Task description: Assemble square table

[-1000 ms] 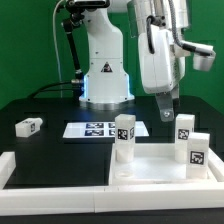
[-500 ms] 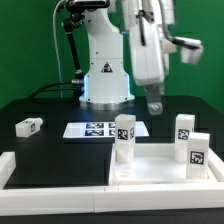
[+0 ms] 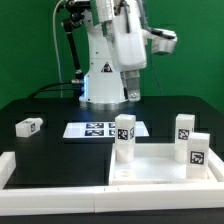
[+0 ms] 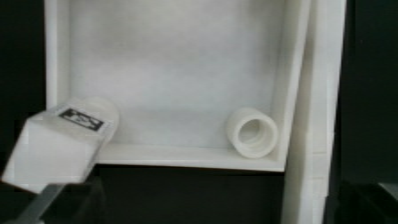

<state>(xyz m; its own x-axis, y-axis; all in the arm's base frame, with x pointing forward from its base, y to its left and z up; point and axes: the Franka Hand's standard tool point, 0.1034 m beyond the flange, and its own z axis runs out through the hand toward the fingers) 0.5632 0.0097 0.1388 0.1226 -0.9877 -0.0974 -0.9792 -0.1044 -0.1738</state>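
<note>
The square table's white plastic slab with the raised rim (image 3: 160, 165) sits low at the near edge of the black surface (image 3: 55, 110), well below the raised pincer (image 3: 133, 94), which is open and empty, legs upright.

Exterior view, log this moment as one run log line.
end effector: raised, empty | white plastic square tabletop slab: three white block legs upright | fourth white block leg: lying apart
</note>
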